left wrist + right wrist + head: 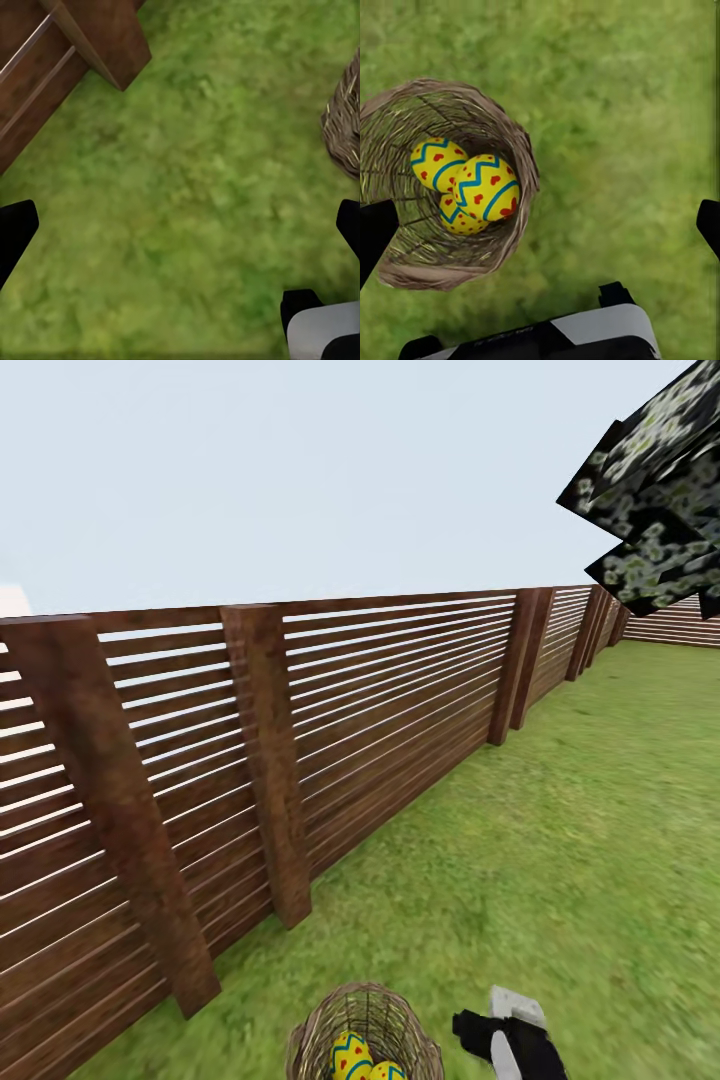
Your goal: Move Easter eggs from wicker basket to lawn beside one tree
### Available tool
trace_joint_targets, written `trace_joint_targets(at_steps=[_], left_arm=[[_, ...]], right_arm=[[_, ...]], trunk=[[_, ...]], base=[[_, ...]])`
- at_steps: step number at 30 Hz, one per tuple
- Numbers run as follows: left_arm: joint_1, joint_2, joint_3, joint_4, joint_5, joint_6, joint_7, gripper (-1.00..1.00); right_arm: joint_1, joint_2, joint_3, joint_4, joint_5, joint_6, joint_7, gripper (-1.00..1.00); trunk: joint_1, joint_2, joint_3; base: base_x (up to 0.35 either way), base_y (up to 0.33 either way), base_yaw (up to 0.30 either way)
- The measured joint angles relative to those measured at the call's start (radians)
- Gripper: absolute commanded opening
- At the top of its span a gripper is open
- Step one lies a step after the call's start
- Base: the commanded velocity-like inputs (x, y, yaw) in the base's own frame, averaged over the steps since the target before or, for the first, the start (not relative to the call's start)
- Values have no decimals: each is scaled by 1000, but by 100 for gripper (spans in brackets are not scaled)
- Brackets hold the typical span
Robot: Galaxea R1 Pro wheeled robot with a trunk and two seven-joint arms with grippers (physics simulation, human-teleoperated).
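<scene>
Nothing has been taken out yet, as far as I can see. All three eggs (465, 184) sit piled together at the bottom of the basket (521, 161), which stands on the lawn (560, 840) not far from the fence (330, 710).

The right gripper (540, 225) hangs above the grass just beside the basket, fingers spread wide and empty. The left gripper (180, 232) is also spread open over bare grass, with the basket's rim at the edge of its view.

Foliage of a tree (660, 490) shows farther along the fence; its trunk is out of sight. By my reckoning the whole job is still ahead: three pickups, and three placings by one tree.
</scene>
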Motion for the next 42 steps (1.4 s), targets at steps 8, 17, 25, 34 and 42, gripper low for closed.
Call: trace_joint_targets(at_steps=[8,17,25,34,42], left_arm=[[0,0,5,0,1,4,1,100],[-1,2,9,0,2,5,1,100],[-1,2,10,0,3,8,0,100],[-1,3,12,-1,4,27,-1,100],[-1,7,13,-5,10,33,-4,100]], right_arm=[[-308,-1,3,472,-6,-17,-55,100],[-439,-4,6,661,4,-60,-56,100],[-447,-3,9,702,6,-68,-50,100],[-448,1,34,757,4,-105,-50,100],[-456,5,41,758,5,-108,-50,100]], trunk=[[0,0,0],[0,0,0],[23,-42,-19],[57,-105,-47],[88,-161,-72]], base=[[0,0,0],[0,0,0],[0,0,0],[0,0,0],[0,0,0]])
